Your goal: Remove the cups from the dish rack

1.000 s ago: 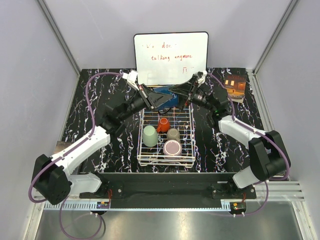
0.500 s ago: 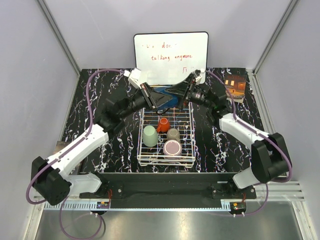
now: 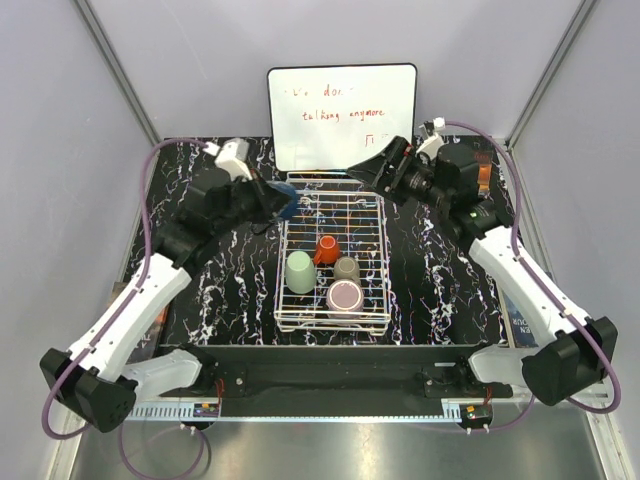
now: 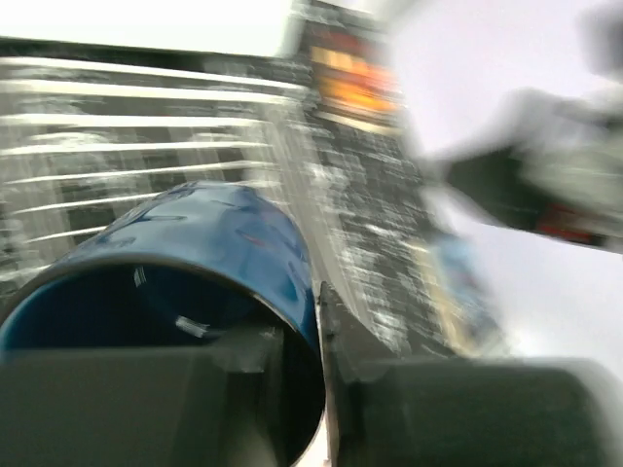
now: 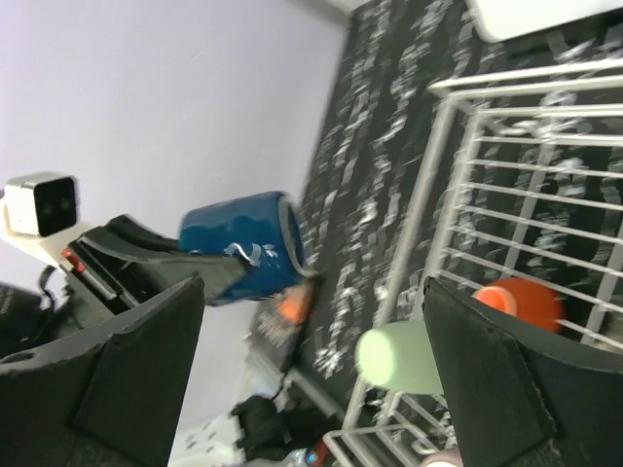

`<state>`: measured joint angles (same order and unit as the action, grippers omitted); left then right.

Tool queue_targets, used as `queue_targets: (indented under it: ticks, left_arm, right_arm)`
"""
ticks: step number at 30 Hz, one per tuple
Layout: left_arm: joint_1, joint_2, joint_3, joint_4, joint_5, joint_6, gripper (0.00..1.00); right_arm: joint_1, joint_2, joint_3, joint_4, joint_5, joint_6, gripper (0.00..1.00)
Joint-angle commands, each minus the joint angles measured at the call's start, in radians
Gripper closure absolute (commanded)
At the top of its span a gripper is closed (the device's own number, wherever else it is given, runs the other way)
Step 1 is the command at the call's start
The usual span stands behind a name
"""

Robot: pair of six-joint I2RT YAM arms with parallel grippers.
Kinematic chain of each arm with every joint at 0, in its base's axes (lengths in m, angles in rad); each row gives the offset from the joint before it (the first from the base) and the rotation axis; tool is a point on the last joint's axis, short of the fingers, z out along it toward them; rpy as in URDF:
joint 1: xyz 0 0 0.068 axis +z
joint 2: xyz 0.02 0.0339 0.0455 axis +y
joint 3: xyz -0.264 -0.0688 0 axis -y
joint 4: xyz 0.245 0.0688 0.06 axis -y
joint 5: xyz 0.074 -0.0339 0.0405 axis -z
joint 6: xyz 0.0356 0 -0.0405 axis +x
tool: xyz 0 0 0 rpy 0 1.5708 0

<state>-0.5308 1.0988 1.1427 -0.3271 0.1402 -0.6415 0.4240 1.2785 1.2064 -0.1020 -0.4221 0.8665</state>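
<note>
Four mugs sit in the dish rack (image 3: 331, 327); the dark blue mug (image 3: 287, 207) is in my left gripper (image 3: 277, 204).
I grip the dark blue mug by its rim, one finger inside and one outside. It is tipped on its side just outside the rack's far-left corner. The rack is a white wire-grid basket with low sides. All four other mugs are in its near half. The pale mint green mug (image 3: 300, 272) is at the left and the small orange-red mug (image 3: 326, 250) is farthest back. The taupe mug (image 3: 346, 269) is to the right, and the pale pink-lilac mug (image 3: 346, 297) sits just beside it, nearest the rack's front edge.
</note>
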Motion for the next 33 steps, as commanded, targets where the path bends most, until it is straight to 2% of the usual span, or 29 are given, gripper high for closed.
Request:
queue_targets:
  ticks: [1, 4, 9, 11, 13, 18, 21, 26, 30, 33]
  left_arm:
    - [0.074, -0.062, 0.049, -0.061, -0.125, 0.127, 1.00]
    - [0.084, -0.033, 0.115, -0.147, -0.207, 0.163, 1.00]
    - [0.126, 0.073, 0.235, -0.374, -0.431, 0.249, 1.00]
    - [0.152, 0.160, 0.294, -0.481, -0.546, 0.266, 1.00]
    - [0.212, 0.255, 0.327, -0.542, -0.589, 0.247, 1.00]
    - [0.366, 0.396, 0.359, -0.555, -0.499, 0.206, 1.00]
    - [0.419, 0.518, 0.408, -0.549, -0.465, 0.189, 1.00]
    - [0.454, 0.702, 0.535, -0.538, -0.429, 0.195, 1.00]
    - [0.474, 0.812, 0.658, -0.544, -0.407, 0.203, 1.00]
    - [0.502, 0.883, 0.696, -0.540, -0.373, 0.203, 1.00]
  right_arm:
    - [-0.010, -0.024, 0.038, -0.160, 0.152, -0.133, 0.00]
    - [-0.010, -0.019, 0.056, -0.214, 0.187, -0.149, 0.00]
    - [-0.010, 0.018, 0.123, -0.376, 0.291, -0.213, 0.00]
    - [-0.010, 0.039, 0.151, -0.435, 0.331, -0.233, 0.00]
    - [-0.010, 0.077, 0.192, -0.520, 0.394, -0.247, 0.00]
    - [-0.010, 0.139, 0.237, -0.633, 0.488, -0.274, 0.00]
    - [-0.007, 0.148, 0.237, -0.659, 0.526, -0.277, 0.00]
    - [0.021, 0.183, 0.271, -0.735, 0.626, -0.316, 0.00]
    - [0.035, 0.205, 0.266, -0.748, 0.629, -0.328, 0.00]
    - [0.038, 0.203, 0.243, -0.723, 0.585, -0.343, 0.00]
